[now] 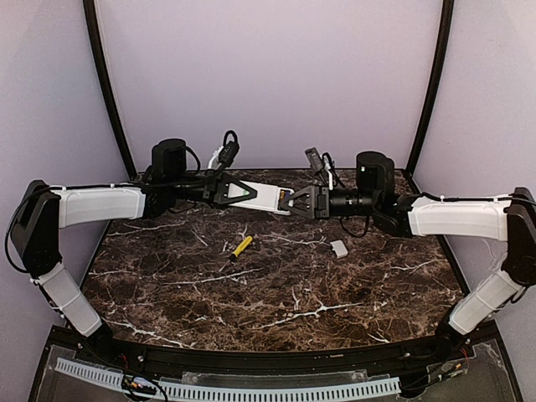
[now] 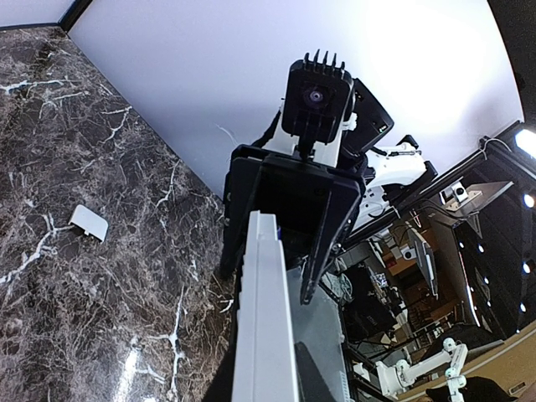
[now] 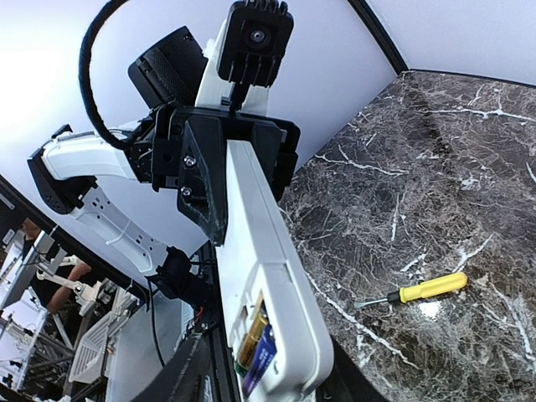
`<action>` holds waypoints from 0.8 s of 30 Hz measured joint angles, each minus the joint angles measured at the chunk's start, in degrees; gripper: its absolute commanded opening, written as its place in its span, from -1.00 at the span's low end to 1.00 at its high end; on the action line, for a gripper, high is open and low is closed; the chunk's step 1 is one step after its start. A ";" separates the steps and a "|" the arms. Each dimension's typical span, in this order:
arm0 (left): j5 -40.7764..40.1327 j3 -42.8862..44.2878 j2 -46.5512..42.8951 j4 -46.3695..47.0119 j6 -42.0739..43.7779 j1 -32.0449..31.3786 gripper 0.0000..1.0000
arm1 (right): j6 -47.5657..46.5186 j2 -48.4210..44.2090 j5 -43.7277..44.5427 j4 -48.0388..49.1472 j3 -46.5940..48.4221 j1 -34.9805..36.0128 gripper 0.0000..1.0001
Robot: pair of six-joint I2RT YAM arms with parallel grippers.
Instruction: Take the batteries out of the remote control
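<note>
Found the remote control [image 1: 266, 197], likely light and stiff, aloft at 12 o'clock over the worktop [image 1: 293, 293], clamped by the left pincer [image 1: 247, 193], right pincer [image 1: 289, 201] straddling its far end, closure impossible to tell, with probably slippery batteries [image 3: 255, 347] seated there, best pinched mid-length.

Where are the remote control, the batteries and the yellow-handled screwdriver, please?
remote control [image 3: 266, 243], right wrist view, white casing.
batteries [image 3: 258, 350], right wrist view, purple one's side.
yellow-handled screwdriver [image 3: 431, 287], right wrist view, yellow handle.

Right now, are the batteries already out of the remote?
No, both batteries sit inside the remote control, visible through its uncovered back.
</note>
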 measured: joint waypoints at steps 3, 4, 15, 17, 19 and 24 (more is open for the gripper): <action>-0.02 -0.09 0.00 0.00 0.02 0.00 -0.99 | 0.15 0.61 -0.22 0.66 0.37 0.07 -0.44; 0.02 -0.11 0.00 0.00 0.04 0.00 -0.99 | 0.31 0.83 -0.22 0.90 0.44 0.07 -0.50; 1.11 -0.20 0.00 0.42 3.58 0.17 -0.86 | 2.97 1.46 -1.73 1.97 0.50 0.00 -0.98; 1.16 -0.20 0.00 0.39 3.96 0.17 -0.65 | 3.15 1.46 -1.77 1.97 0.48 0.00 -1.00; 1.18 -0.20 0.00 0.35 4.35 0.17 -0.36 | 3.34 1.46 -1.86 1.97 0.48 0.00 -1.00; -0.44 -0.15 -0.02 -2.60 5.07 0.02 0.41 | 2.64 1.46 -1.70 1.97 0.48 0.37 -1.00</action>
